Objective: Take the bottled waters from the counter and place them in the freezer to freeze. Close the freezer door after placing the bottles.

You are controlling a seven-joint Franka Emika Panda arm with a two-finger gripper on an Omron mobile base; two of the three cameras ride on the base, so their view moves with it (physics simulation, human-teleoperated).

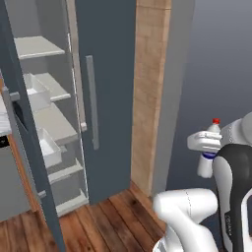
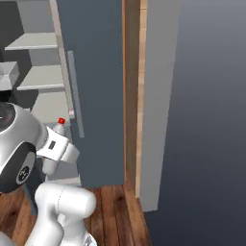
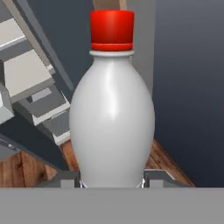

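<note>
My end effector (image 1: pixel 206 149) is clamped on the red-capped bottle (image 1: pixel 210 142), its two fingers (image 3: pixel 65 179) pressed against the sides of the pale body. I hold the bottle upright in the air, above the wooden floor (image 1: pixel 118 216), apart from the freezer (image 1: pixel 54 123). The freezer door (image 1: pixel 29 142) stands open, white bins (image 1: pixel 37 91) on its inner face, pale shelves (image 2: pixel 41 77) showing inside.

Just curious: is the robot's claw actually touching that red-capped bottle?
Touching. In the hand view the gripper is clamped on the red-capped bottle around its middle.
</note>
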